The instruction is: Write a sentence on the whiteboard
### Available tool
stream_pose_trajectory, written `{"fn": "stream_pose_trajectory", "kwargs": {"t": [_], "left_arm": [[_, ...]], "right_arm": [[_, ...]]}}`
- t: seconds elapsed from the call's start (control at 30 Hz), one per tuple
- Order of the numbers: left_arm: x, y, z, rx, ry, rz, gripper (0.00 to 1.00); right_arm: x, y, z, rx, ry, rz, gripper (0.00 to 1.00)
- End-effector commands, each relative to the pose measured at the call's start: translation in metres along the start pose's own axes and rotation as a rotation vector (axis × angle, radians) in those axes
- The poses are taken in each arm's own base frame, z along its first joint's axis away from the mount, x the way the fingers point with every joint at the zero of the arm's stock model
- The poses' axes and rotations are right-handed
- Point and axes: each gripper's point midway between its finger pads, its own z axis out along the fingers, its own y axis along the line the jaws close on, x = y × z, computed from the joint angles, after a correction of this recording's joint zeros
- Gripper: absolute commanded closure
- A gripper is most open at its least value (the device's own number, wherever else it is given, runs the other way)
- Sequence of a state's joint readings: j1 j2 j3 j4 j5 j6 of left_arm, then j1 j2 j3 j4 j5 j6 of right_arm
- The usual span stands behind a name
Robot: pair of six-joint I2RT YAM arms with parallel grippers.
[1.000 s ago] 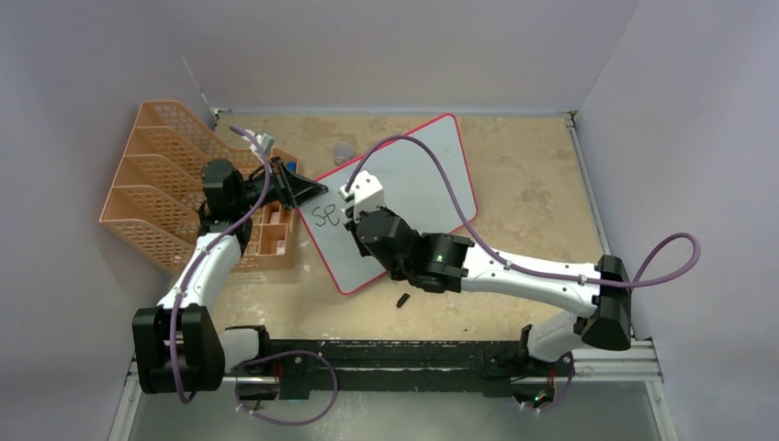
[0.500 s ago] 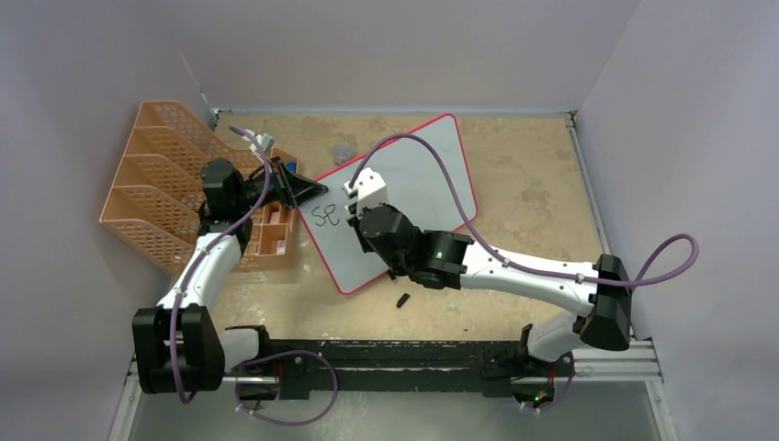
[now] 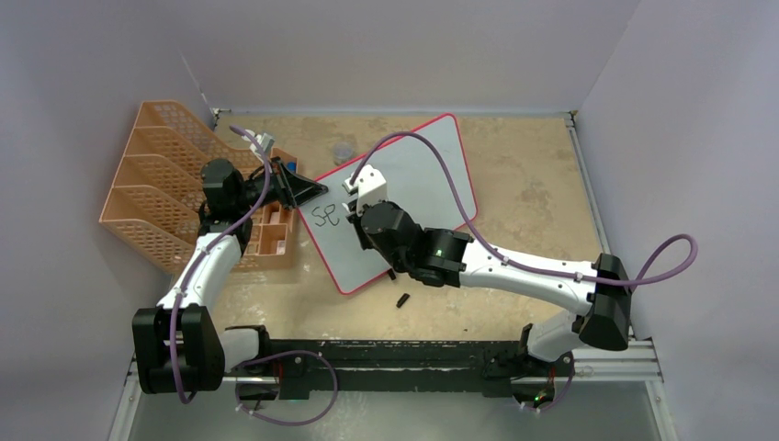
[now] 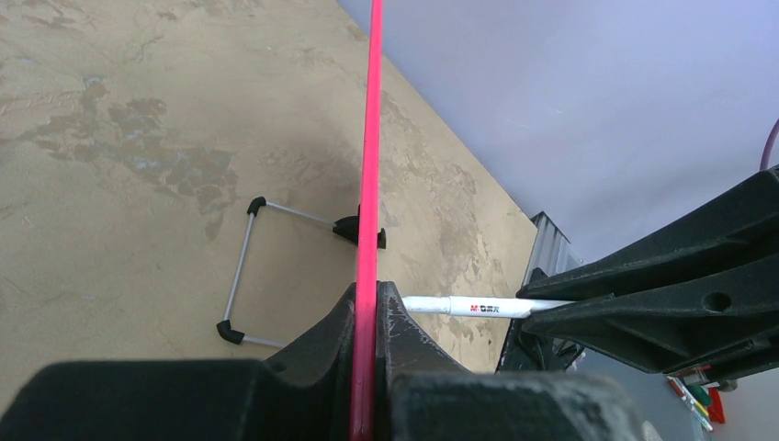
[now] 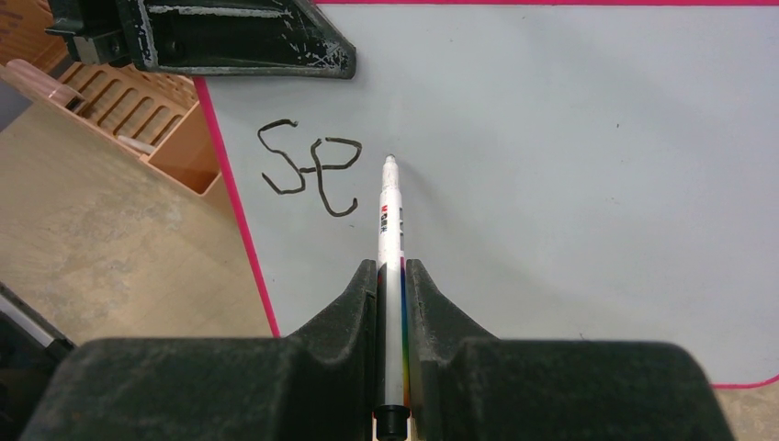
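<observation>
Left gripper (image 4: 367, 296) clamps red-pink frame of pale rectangular whiteboard (image 3: 413, 184) nr far edge of tan table (image 3: 533, 184); right gripper (image 5: 392, 268), pinching white marker pen (image 5: 390, 207), has tip beside black handwritten letters (image 5: 308, 170). Board prob. light, stiff, slick: frame-edge hold suits.

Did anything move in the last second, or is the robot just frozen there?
The right tool, shut on the marker, edged slightly rightward over the whiteboard, away from the letters. No grip changed. The left tool stays clamped on the whiteboard's red edge, and the letters look the same.
</observation>
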State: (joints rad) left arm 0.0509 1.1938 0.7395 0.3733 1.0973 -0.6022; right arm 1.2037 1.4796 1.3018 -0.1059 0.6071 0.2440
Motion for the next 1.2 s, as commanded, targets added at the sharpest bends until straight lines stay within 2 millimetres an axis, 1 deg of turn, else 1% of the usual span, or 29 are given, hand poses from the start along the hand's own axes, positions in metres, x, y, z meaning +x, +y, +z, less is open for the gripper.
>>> {"fn": "stream_pose_trajectory", "kwargs": {"t": [0.0, 0.37, 0.63, 0.9, 1.17], "left_arm": [[0.003, -0.006, 0.002, 0.038, 0.019, 0.035, 1.0], [0.003, -0.007, 0.002, 0.042, 0.021, 0.034, 1.0], [0.003, -0.006, 0.002, 0.044, 0.022, 0.033, 1.0], [0.004, -0.007, 0.002, 0.046, 0.022, 0.033, 1.0], [0.003, -0.007, 0.002, 0.044, 0.021, 0.034, 1.0]], "right_arm": [[-0.015, 0.004, 0.001, -0.022, -0.051, 0.023, 1.0], [-0.019, 0.011, 0.005, -0.049, -0.057, 0.018, 1.0], [-0.019, 0.01, 0.009, -0.038, -0.06, 0.016, 1.0], [-0.01, 0.006, 0.015, -0.019, -0.035, 0.008, 1.0], [0.005, -0.001, 0.01, -0.004, 0.023, 0.001, 1.0]]}}
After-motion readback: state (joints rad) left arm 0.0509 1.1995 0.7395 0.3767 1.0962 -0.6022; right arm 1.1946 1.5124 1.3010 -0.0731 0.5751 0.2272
